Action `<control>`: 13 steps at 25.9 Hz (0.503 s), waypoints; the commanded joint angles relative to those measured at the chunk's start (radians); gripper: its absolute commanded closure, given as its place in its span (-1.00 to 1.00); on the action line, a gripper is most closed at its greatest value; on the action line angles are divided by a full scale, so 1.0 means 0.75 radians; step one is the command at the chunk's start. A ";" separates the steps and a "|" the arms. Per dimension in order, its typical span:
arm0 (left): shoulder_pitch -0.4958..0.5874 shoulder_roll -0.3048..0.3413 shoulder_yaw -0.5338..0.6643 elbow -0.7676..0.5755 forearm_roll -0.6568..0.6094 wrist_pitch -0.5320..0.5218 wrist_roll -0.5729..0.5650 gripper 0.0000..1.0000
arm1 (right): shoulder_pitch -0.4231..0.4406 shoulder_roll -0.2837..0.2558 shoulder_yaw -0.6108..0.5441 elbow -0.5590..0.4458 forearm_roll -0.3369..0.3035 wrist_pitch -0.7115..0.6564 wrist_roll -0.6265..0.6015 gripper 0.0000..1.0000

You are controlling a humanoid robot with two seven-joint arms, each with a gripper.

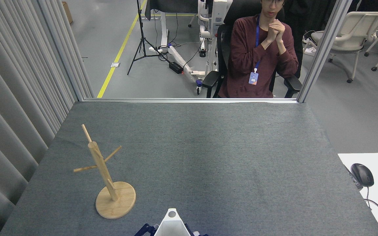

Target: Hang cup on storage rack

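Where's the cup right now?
In the head view, the cup is not in sight.

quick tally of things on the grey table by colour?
Wooden: 1, the rack
White: 0
Total: 1

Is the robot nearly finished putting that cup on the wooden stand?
Not yet. No cup is in view; the white part at the near edge of the table is my left gripper. The wooden rack stands to its left with every peg bare. Carrying the cup over and hooking it on a peg remains.
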 commanded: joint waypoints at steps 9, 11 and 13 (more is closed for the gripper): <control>0.000 -0.001 0.001 0.004 -0.006 -0.006 0.007 0.71 | 0.001 0.000 0.002 -0.044 -0.003 -0.016 -0.048 -0.96; 0.000 -0.004 0.001 0.008 -0.006 -0.006 0.005 0.71 | 0.001 0.000 0.002 -0.060 -0.003 -0.016 -0.058 -0.96; 0.000 -0.004 0.003 0.008 -0.008 -0.006 0.005 0.70 | -0.001 -0.002 0.002 -0.079 -0.003 -0.018 -0.064 -0.96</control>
